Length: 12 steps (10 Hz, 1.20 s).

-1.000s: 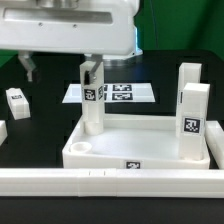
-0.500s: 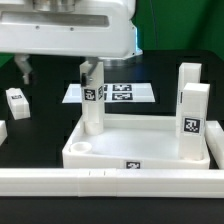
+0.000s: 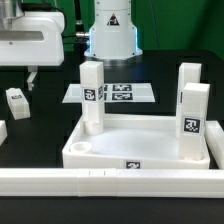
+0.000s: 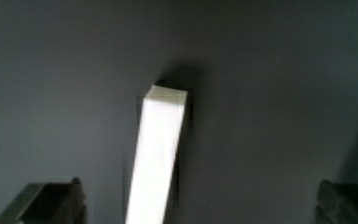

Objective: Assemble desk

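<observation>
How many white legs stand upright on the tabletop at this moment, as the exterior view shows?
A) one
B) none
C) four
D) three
D: on the tabletop three legs stand upright, one toward the exterior view's left and two toward its right; the near corner socket on the exterior view's left is empty.

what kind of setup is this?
Likely a robot lab bench for furniture assembly: a black table, a marker board of printed tags, and a white desk tabletop with tagged legs standing in it.
</observation>
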Each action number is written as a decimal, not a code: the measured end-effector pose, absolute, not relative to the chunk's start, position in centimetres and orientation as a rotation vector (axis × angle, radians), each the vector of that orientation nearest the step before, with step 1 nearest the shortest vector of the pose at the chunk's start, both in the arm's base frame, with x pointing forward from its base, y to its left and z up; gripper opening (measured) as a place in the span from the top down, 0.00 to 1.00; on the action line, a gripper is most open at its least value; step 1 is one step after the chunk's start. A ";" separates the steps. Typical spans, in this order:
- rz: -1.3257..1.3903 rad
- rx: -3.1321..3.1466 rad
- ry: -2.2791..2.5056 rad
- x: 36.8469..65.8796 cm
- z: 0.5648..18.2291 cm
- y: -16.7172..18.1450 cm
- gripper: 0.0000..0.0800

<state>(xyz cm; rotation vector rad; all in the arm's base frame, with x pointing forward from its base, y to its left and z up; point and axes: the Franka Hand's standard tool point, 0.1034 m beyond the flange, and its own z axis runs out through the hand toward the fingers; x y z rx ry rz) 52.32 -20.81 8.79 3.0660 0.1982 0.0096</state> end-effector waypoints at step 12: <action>-0.285 3.048 0.257 48.1 4.8 -21.9 0.19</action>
